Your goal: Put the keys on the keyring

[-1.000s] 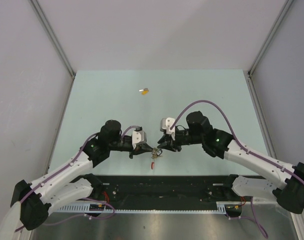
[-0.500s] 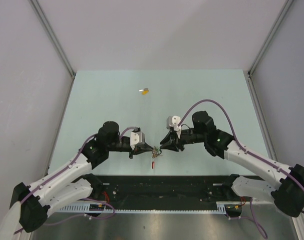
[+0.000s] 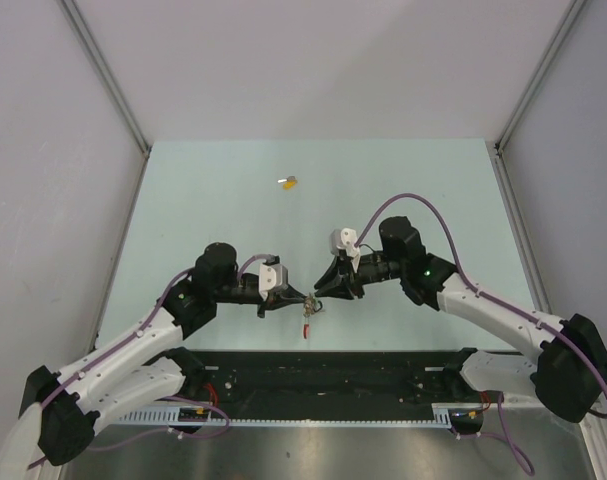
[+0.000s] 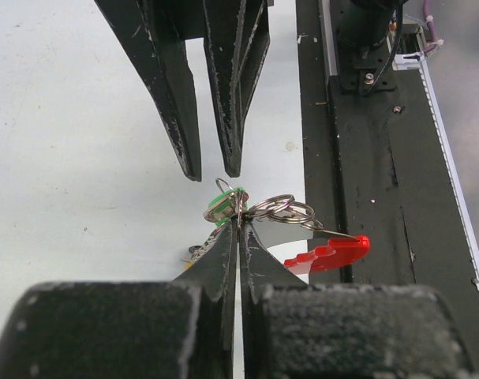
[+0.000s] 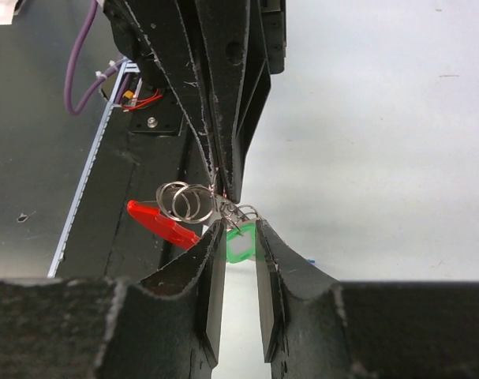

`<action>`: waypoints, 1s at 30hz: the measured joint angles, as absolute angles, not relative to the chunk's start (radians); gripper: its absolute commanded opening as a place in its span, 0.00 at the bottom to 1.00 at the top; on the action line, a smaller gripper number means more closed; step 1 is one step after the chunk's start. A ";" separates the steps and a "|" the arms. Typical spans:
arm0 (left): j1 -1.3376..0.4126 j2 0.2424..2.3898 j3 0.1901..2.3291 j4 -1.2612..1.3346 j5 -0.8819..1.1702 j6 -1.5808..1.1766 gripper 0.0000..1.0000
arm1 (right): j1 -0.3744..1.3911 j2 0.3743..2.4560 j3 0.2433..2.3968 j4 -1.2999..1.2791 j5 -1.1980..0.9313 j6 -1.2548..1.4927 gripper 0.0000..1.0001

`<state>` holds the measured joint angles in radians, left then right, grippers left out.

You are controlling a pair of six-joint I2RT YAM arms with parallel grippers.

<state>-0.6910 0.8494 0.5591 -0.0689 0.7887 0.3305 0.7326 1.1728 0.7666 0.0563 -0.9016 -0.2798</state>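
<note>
left fingers [image 4: 217, 268] are pressed shut on the keyring of silver wire loops [image 4: 280, 209], holding it by the near edge of the pale green surface [image 3: 203, 200], with a red plastic tag [image 4: 334, 253] hanging off one side. right fingers [image 5: 210, 272] face them tip to tip, narrowly parted. in my right wrist view the small green-headed silver key [image 5: 241, 246] shows in that gap, right against the loops. from the left wrist it looks just past those tips, so i cannot tell whether it is pinched or only bracketed. i judge this to be the threading step for the green key, working its hole onto a loop's open end. the next move calls for the right fingers to close just before the left ones open, since a slip could drop the key. the small yellow-headed key [image 3: 288, 182] lies well apart toward the far side of the surface, not yet fetched.
</note>
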 measured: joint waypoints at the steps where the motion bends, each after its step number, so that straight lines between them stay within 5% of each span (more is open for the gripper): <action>1: -0.691 0.849 0.559 -0.068 0.788 0.331 0.00 | 0.733 1.175 0.767 0.059 -0.908 -0.280 0.25; 17: -0.691 0.846 0.551 -0.043 0.791 0.314 0.01 | 0.738 1.221 0.767 0.062 -0.955 -0.281 0.18; 26: -0.690 0.836 0.547 -0.031 0.788 0.313 0.00 | 0.738 1.221 0.767 0.065 -0.960 -0.281 0.00; 30: -0.690 0.834 0.546 -0.031 0.780 0.315 0.09 | 0.738 1.211 0.767 0.054 -0.943 -0.281 0.00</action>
